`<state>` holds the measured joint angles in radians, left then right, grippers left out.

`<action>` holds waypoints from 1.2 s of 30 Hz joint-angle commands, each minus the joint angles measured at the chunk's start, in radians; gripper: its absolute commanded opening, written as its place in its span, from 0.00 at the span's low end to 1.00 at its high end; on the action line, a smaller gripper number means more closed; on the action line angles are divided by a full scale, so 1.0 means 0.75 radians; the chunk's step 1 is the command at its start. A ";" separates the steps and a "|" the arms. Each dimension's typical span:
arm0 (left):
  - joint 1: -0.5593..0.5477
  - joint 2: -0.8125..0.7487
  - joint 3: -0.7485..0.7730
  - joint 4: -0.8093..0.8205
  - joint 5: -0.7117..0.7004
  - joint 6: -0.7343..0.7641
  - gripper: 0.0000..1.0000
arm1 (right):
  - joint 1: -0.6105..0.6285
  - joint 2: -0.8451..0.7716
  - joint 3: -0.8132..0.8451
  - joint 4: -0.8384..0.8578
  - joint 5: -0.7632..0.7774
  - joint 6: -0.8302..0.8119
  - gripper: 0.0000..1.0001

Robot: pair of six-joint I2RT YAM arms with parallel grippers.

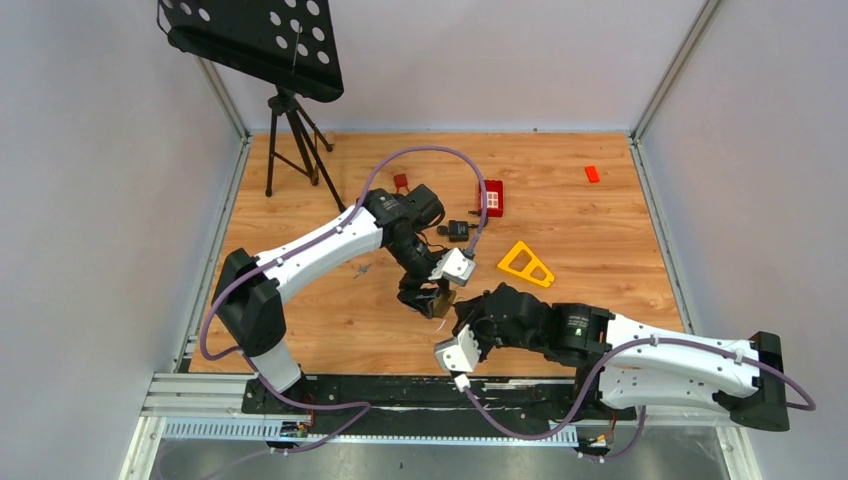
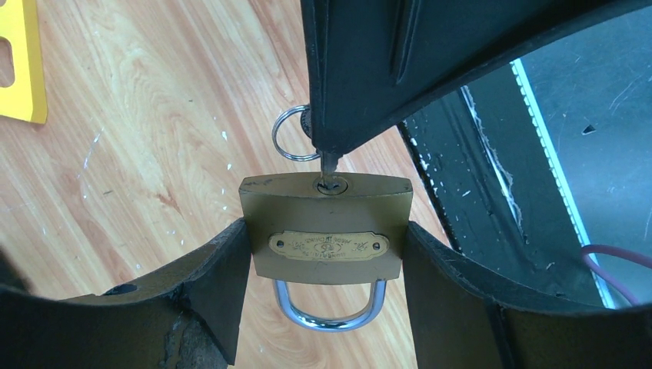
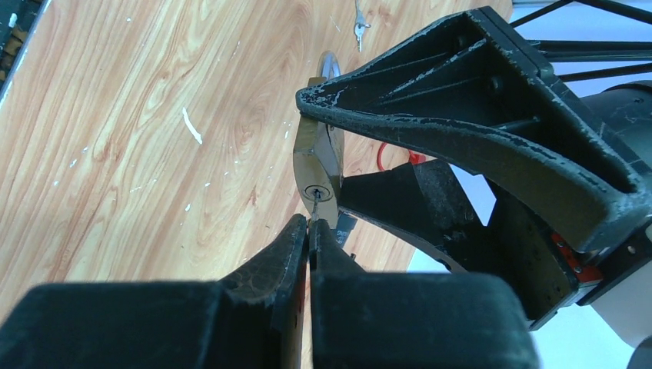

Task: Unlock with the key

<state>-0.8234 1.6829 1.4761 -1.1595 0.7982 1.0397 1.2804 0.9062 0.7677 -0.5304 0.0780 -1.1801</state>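
Observation:
A brass padlock (image 2: 327, 227) with a steel shackle (image 2: 329, 314) hangs above the wooden table, clamped by its sides between the jaws of my left gripper (image 2: 327, 246). Its keyhole face points at my right gripper (image 3: 310, 223), which is shut on the key (image 2: 329, 163). The key's blade sits in the keyhole (image 3: 315, 192), and its ring (image 2: 291, 134) hangs to one side. From above, the padlock (image 1: 443, 300) shows between the two wrists near the table's front middle. The shackle looks seated in the body.
A yellow triangular piece (image 1: 526, 263) lies right of the grippers, a red block (image 1: 492, 197) and a small black object (image 1: 459, 229) behind them, and a small orange piece (image 1: 592, 173) at the back right. A tripod stand (image 1: 291, 140) is at the back left.

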 commanded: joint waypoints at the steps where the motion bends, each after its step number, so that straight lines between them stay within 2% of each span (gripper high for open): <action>1: -0.002 -0.073 -0.024 0.063 -0.012 0.016 0.00 | 0.016 0.013 0.099 0.059 0.104 -0.007 0.00; 9: -0.002 -0.077 -0.032 0.105 -0.030 0.017 0.00 | 0.019 0.020 0.166 -0.021 -0.004 0.045 0.00; 20: -0.007 -0.072 -0.023 0.095 -0.027 0.012 0.00 | 0.023 0.091 0.140 0.012 0.026 0.021 0.00; 36: -0.007 -0.076 -0.015 0.096 -0.044 -0.016 0.00 | 0.021 0.008 0.118 -0.083 0.060 0.027 0.00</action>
<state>-0.8246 1.6684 1.4441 -1.1053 0.7219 1.0363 1.2892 0.9329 0.8413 -0.5919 0.1078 -1.1618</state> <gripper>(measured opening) 0.720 0.026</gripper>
